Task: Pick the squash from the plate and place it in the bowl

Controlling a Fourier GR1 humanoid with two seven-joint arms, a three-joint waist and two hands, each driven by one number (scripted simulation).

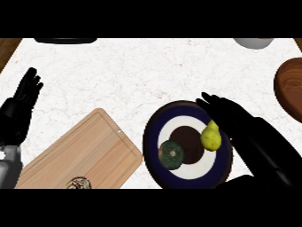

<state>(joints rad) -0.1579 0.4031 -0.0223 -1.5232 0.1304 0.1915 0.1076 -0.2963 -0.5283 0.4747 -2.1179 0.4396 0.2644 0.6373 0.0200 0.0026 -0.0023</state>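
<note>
Just left of the right hand (245,126) lies a plate (154,133) with a dark blue rim, a white ring and a dark brown centre. 2 pieces of produce sit on it: a yellow pear (210,136), touching or just under the hand's fingers on the plate's far-right part, and a round dark green squash (171,154), farther left of the hand on the plate's lower left, apart from the pear. The pear lies between the hand and the squash.

A wooden bowl (298,91) sits up and to the right of the right hand, partly cut by the view's right edge, apart from the plate. A wooden cutting board (81,153) lies tilted between the 2 hands, its right corner just beside the plate; a small round patterned object (79,182) shows at its lower edge. Far beyond the hands, a dark flat item (65,40) and a white vessel (253,42) are cut off by the top.

The right hand reaches over the plate's right rim with fingers straight and extended, grasping nothing. The left hand (21,104) rests at the left edge, fingers up and relaxed, empty, well apart from the plate.

The counter (133,75) is white marble with faint veining; brown wood shows at both upper corners.
</note>
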